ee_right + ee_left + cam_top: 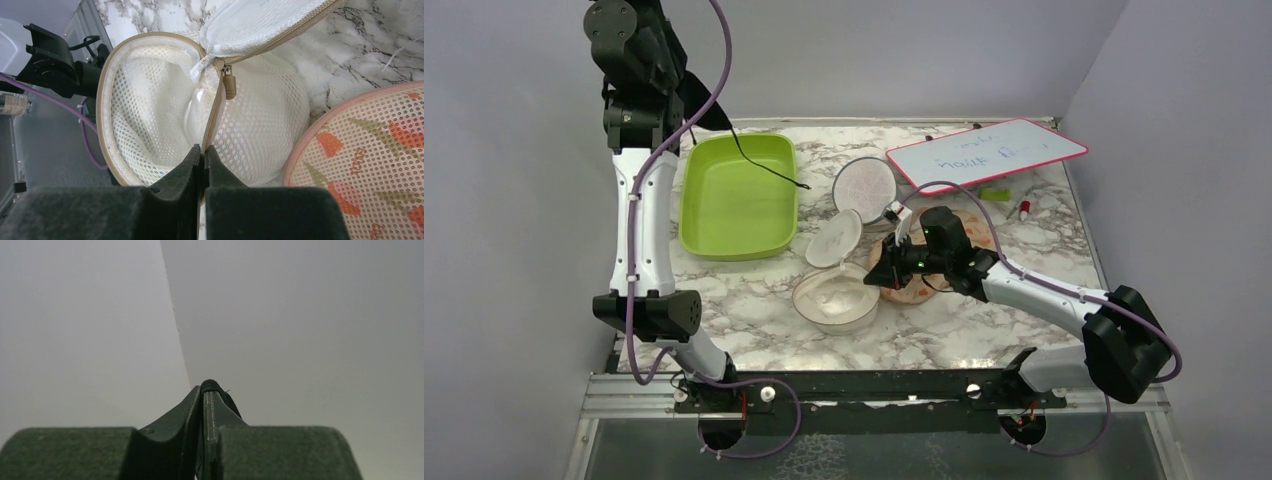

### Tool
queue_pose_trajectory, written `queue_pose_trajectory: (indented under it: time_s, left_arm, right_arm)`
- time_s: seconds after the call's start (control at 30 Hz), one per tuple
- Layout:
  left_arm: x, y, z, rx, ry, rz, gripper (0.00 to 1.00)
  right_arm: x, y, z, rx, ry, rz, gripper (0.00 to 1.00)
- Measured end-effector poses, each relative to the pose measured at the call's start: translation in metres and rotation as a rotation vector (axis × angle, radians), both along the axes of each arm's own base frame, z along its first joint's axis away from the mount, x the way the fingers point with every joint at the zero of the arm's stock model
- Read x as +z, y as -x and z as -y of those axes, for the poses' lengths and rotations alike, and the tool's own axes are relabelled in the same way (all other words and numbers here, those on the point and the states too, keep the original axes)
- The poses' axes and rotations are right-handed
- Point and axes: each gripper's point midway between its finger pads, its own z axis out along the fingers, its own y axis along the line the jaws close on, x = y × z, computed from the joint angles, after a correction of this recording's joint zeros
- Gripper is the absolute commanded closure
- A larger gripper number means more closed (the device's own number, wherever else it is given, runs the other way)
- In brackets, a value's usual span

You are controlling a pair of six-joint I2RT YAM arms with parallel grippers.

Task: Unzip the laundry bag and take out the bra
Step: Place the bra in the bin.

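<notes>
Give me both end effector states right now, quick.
Left end effector: closed, apparently pinching the bra, up high.
Right end effector: closed on the zipper rim of the laundry bag.

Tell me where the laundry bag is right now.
In the top view the laundry bag lies unzipped mid-table, near-right of the green tray and left of the floral pouch, with the right end effector at its right rim.
</notes>
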Motion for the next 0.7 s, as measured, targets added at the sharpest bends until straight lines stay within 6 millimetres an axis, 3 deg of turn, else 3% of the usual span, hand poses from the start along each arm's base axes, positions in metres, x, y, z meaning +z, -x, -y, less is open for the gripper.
queue_pose_trajectory:
  time_s: [0.2, 0.33, 0.53, 0.7]
  left_arm:
    - [0.036, 0.044, -0.012, 0.059, 0.019, 0.093, 1.00]
    - [0.052, 0.063, -0.019, 0.099, 0.021, 0.132, 1.00]
    - [0.055, 0.069, -0.020, 0.112, 0.009, 0.135, 1.00]
    - [0.037, 0.061, -0.019, 0.107, 0.003, 0.096, 1.00]
  right_arm:
    - [0.000, 0.000, 0.000, -0.001, -0.001, -0.003, 0.99]
    - [0.000, 0.000, 0.000, -0.001, -0.001, -0.003, 0.99]
    - [0.000, 0.000, 0.000, 0.000, -0.001, -0.003, 0.99]
    - [0.000, 0.000, -0.001, 0.002, -0.004, -0.001, 0.99]
